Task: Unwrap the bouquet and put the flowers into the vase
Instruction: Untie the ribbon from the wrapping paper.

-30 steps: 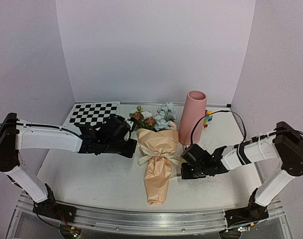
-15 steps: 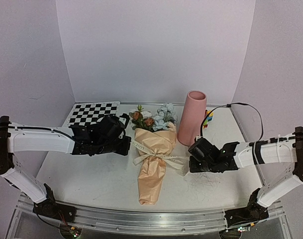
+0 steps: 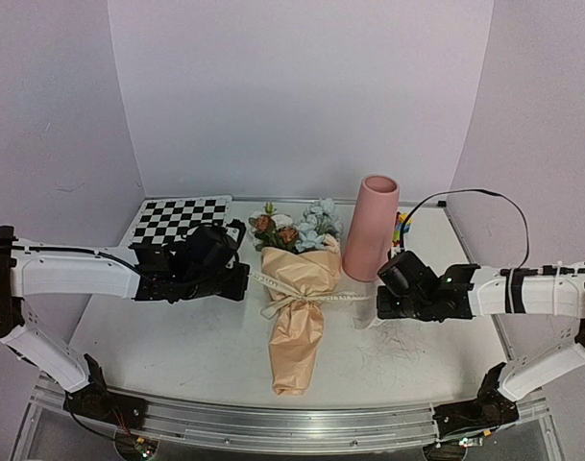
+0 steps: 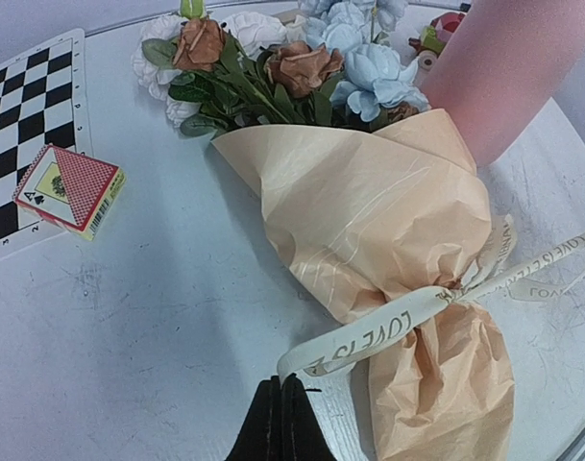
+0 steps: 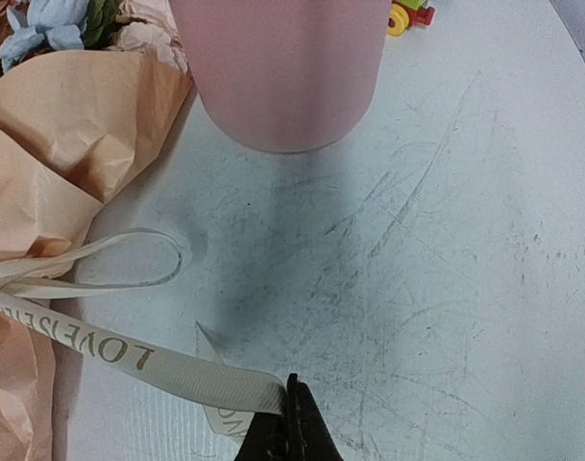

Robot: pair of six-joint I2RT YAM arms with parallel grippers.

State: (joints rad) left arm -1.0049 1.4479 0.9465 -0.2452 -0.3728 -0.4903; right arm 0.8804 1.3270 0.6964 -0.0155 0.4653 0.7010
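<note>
Top external view: the bouquet [image 3: 297, 307] lies on the white table [image 3: 158, 336] between the two claws, blooms toward the back wall and narrow tail toward the arm bases. The left claw [image 3: 246, 280] sits just beside the cone's upper left edge. The right claw [image 3: 378, 305] is near its right side, in front of the vase [image 3: 371, 229], which stands upright just right of the flowers [image 3: 297, 229].

The wrapping is crinkled peach-tan paper, flared at the top and pinched at the waist by a cream ribbon [image 3: 342, 299] with printed lettering. Pale blue, white and rust-brown blooms with green leaves spill from the open end. The vase is a matte pink tapered cylinder with a round mouth.

Both claws are pinched shut, each on one end of the ribbon, which runs out from the knot to left and right. The right wrist view shows the flat ribbon end clamped at the fingertips, with a slack loop lying on the scuffed tabletop.

A checkerboard sheet [image 3: 182, 219], a red-backed card box [image 4: 76, 188] at its edge, and toy blocks [image 3: 402, 229] beside the vase complete the scene.
</note>
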